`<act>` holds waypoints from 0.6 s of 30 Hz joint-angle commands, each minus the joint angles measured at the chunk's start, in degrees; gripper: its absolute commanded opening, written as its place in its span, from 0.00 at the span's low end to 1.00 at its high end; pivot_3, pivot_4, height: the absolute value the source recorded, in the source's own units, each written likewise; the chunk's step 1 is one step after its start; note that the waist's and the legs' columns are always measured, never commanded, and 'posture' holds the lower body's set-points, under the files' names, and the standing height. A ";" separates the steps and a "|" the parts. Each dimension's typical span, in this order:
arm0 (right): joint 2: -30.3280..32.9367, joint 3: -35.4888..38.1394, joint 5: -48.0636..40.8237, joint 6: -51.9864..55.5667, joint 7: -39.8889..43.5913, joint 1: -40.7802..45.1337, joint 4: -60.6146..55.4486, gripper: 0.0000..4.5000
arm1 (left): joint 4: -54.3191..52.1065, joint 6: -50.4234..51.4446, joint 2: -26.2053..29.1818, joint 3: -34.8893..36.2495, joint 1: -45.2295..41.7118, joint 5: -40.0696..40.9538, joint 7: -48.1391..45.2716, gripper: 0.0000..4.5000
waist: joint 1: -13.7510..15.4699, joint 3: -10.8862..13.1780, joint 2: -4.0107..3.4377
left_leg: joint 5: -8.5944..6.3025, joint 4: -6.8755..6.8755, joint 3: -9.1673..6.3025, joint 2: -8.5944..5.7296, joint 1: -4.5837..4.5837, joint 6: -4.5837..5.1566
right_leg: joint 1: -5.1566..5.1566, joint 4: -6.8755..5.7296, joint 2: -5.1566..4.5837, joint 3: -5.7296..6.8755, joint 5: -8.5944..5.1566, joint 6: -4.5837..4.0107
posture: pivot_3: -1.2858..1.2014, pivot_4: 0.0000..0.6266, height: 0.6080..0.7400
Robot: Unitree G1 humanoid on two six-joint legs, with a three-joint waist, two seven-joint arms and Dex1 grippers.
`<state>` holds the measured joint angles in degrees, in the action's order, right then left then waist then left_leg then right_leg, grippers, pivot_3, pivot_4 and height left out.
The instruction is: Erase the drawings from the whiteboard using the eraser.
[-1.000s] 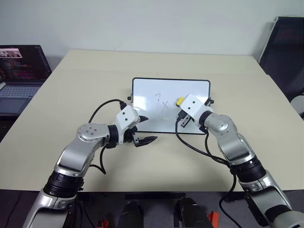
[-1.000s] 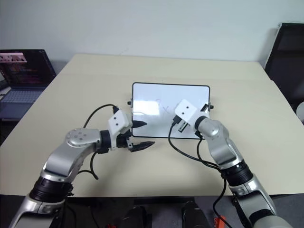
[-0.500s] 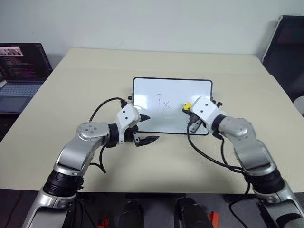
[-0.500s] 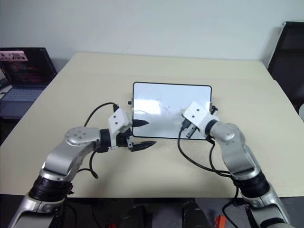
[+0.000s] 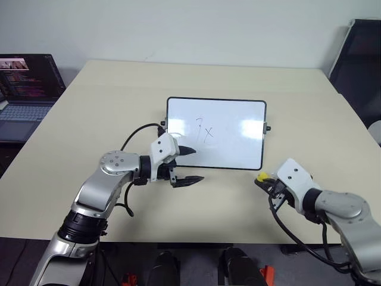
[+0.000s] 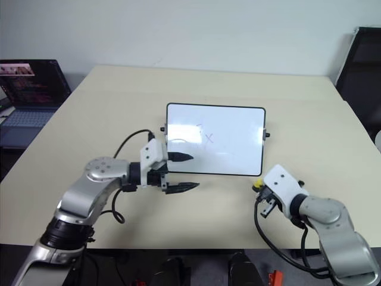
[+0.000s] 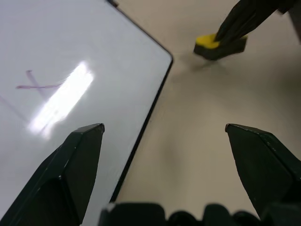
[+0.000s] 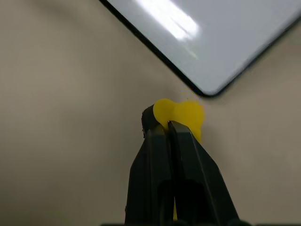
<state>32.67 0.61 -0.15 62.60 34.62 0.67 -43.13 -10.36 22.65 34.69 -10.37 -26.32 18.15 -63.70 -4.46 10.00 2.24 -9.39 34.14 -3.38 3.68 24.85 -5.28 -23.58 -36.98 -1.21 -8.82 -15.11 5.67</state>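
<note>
The whiteboard (image 5: 215, 133) was seen propped up at the table's (image 5: 107, 107) centre, with the drawings (image 5: 204, 130) left of its middle and unwiped. The eraser (image 5: 262, 177) was held pinched in the right gripper (image 5: 265, 180), whose fingers were closed tightly on it, off the board at about 5 o'clock from it, just past its near right corner. The left gripper (image 5: 187, 164) was held wide apart and empty at the board's 7 o'clock edge. The eraser had been secured, but the wiping was judged wholly outstanding, since the strokes were intact.
</note>
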 commanded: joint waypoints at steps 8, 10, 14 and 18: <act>-3.43 8.67 -7.46 0.43 -2.49 1.06 -0.54 0.37 | -0.90 -4.57 -2.13 -2.15 -3.44 2.19 -6.04 1.00 | -0.17 0.01 -0.02 | 0.00 -0.05 -0.01 0.03 -0.04 0.01 | 0.02 -0.05 0.04 0.00 0.01 0.01 | 0.52 0.24 1.00; -4.00 11.56 -10.10 3.71 -2.33 2.54 -3.01 0.53 | -0.65 -4.64 -2.18 -2.20 -3.60 1.94 -6.23 1.00 | -0.17 0.01 -0.02 | 0.00 -0.06 -0.02 0.03 -0.04 0.01 | 0.02 -0.05 0.04 0.00 0.01 0.01 | 0.52 0.24 1.00; -2.83 14.86 -12.64 7.85 -2.51 3.01 -4.72 0.84 | -0.42 -4.55 -2.36 -2.39 -4.07 1.88 -6.10 1.00 | -0.13 0.01 -0.02 | 0.00 -0.04 -0.04 0.03 -0.05 0.01 | 0.06 -0.05 0.04 0.01 0.01 0.02 | 0.52 0.24 1.00; -1.92 14.63 -14.11 9.98 -3.21 2.20 -3.86 0.99 | -0.22 -4.45 -2.61 -2.69 -4.54 1.90 -5.89 1.00 | -0.12 0.01 -0.02 | 0.00 -0.04 -0.04 0.03 -0.05 0.01 | 0.06 -0.04 0.04 0.01 0.01 0.01 | 0.52 0.24 1.00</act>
<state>30.26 14.42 -13.04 71.98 31.92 2.92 -45.94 -10.00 18.74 32.37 -13.17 -29.62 19.65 -69.44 -4.58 10.01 2.22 -9.39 34.11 -3.42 3.70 24.80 -5.27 -23.52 -37.02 -1.17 -8.81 -15.10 5.68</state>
